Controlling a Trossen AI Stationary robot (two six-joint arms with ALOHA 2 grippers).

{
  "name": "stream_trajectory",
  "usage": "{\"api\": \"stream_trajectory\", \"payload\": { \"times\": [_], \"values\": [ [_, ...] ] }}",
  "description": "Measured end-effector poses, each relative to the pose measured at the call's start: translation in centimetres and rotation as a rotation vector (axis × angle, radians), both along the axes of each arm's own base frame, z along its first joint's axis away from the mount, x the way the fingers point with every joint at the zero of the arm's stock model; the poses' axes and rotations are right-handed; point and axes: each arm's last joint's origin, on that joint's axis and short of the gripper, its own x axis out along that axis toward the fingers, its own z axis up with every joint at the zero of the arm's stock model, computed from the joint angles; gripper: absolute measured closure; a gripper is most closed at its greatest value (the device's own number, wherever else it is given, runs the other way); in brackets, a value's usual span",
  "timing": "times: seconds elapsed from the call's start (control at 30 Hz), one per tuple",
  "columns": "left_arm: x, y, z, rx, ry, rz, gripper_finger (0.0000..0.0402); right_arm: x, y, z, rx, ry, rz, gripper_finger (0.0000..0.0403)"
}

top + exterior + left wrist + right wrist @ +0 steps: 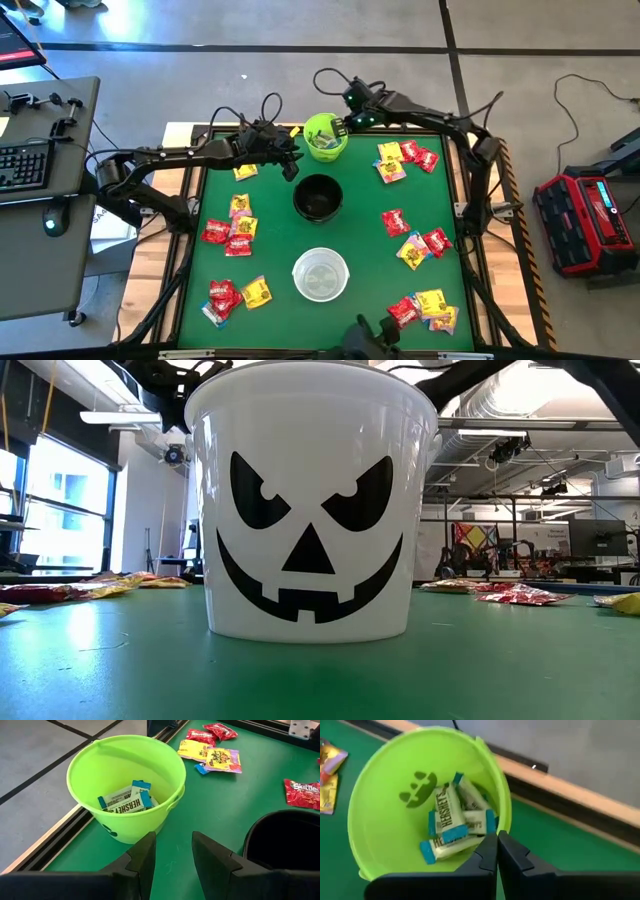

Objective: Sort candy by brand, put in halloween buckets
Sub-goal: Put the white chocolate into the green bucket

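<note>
Here the right hand (496, 851) grips the green bucket's (380, 780) rim.

Even, bright overhead light covers the green table (365, 250), with only soft, short shadows beside the buckets. In the low view, windows glare at one side and the white bucket (310, 500) shows glossy streaks. The right wrist view is slightly motion-blurred; its near fingers are soft.

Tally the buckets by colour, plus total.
Green bucket: 1
Black bucket: 1
White bucket: 1
Total: 3
</note>
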Motion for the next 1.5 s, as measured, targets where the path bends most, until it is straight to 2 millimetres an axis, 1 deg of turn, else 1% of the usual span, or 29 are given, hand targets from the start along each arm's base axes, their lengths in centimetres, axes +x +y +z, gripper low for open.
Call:
{"api": "stream_trajectory", "payload": {
  "times": [0.07,0.13,0.33,0.5,0.6,0.7,0.77,0.83,0.97,1.13,1.23,1.33,1.5],
  "values": [
    [0.0,0.0,0.0,0.0,0.0,0.0,0.0282,0.2,-0.1,-0.6,0.021,0.0,-0.011,0.0402],
    [0.0,0.0,0.0,0.0,0.0,0.0,0.0282,0.3,-0.1,-0.7,0.028,-0.01,-0.018,0.0402],
    [0.0,0.0,0.0,0.001,0.001,0.0,0.0282,0.7,-0.2,-0.6,0.038,-0.061,0.004,0.0402],
    [0.0,0.0,0.0,0.007,0.005,-0.005,0.0282,0.8,-0.3,-0.5,0.029,-0.065,0.014,0.0403],
    [0.0,0.0,0.0,0.002,0.003,-0.016,0.0282,0.6,-0.6,0.6,-0.007,-0.072,0.046,0.0403],
    [-0.1,-0.1,0.2,0.004,-0.001,-0.024,0.0282,0.0,-0.1,2.9,-0.072,-0.084,0.122,0.0403],
    [-0.2,-0.2,0.5,0.015,-0.013,-0.03,0.0282,-0.4,0.6,4.1,-0.113,-0.068,0.155,0.0403],
    [-0.4,-0.3,0.9,0.022,-0.023,-0.031,0.0283,-0.7,1.5,4.2,-0.151,-0.049,0.156,0.0403],
    [-0.9,-0.6,1.9,0.039,-0.056,-0.03,0.0292,-1.3,3.7,2.3,-0.161,-0.094,0.16,0.0403],
    [-1.6,-0.9,3.1,0.059,-0.083,-0.031,0.0303,-3.3,7.3,0.2,-0.151,-0.177,0.155,0.0403],
    [-2.1,-1.2,3.5,0.052,-0.077,-0.038,0.0307,-4.8,9.9,0.3,-0.179,-0.227,0.182,0.0403],
    [-2.7,-1.6,3.7,0.02,-0.065,-0.076,0.031,-6.4,12.6,0.6,-0.237,-0.224,0.227,0.0403],
    [-3.6,-3.2,3.9,-0.077,-0.031,-0.206,0.0323,-8.9,16.7,1.6,-0.335,-0.244,0.336,0.0403]
  ]
}}
